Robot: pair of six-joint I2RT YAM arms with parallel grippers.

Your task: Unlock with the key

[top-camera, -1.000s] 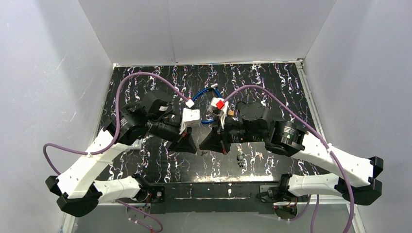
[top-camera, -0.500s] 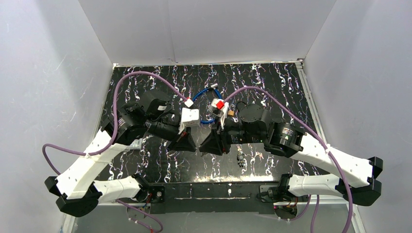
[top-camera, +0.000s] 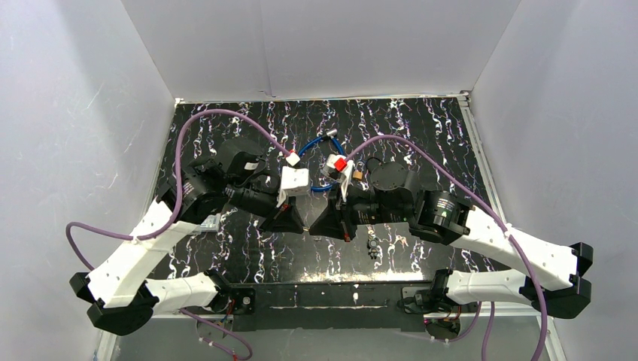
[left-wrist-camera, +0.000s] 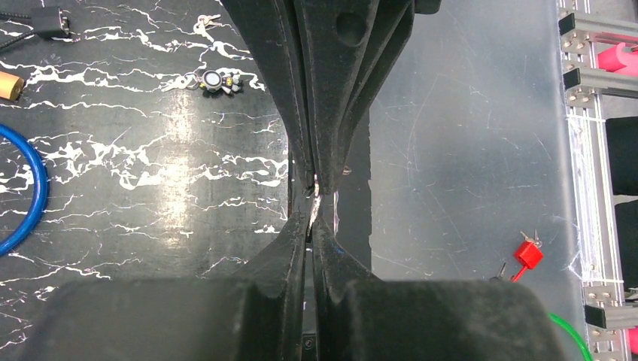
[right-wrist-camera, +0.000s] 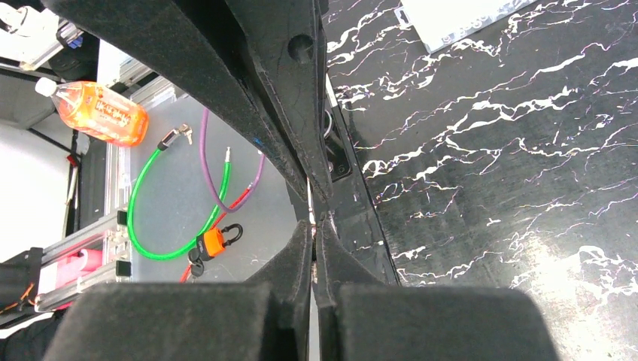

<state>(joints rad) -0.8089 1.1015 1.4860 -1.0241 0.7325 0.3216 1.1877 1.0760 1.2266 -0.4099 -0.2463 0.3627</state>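
Left wrist cam: a blue cable lock [left-wrist-camera: 41,188] curves in on the table [left-wrist-camera: 150,188] well left of the key [left-wrist-camera: 316,204]. A small key bunch [left-wrist-camera: 214,81] lies up-left of the key. A brass-coloured bit [left-wrist-camera: 7,86] sits further left at the frame edge. Right of the key, past the table edge, there's a red tag [left-wrist-camera: 528,254] on a grey surface.

Left end effector [left-wrist-camera: 311,229] comes in from the bottom, fully closed, pinching the key. Right end effector [left-wrist-camera: 312,180] comes in from the top, tip to tip with it, and is also closed on the key. The black fingers cover nearly all of the key, so only a thin silver sliver shows. Its long axis runs in line with both sets of fingers. Can't tell which end is the bow.

Right wrist cam: same pinch seen from the other side, a pale sliver between two closed tips, axis again along the fingers. Left of the key, off the table, are an orange bottle [right-wrist-camera: 101,113], a green cable [right-wrist-camera: 132,214] and an orange padlock [right-wrist-camera: 213,244]. Up-right of the key, a white sheet [right-wrist-camera: 466,19] lies on the table.

Top cam: the tips meet over the middle of the table, facing each other left to right, so the key's axis lies across the table. The key itself is too small to make out here, and both wrists crowd the spot. The blue cable lock is beyond the key, toward the back wall. The key bunch is right of the key and a bit nearer the arm bases.
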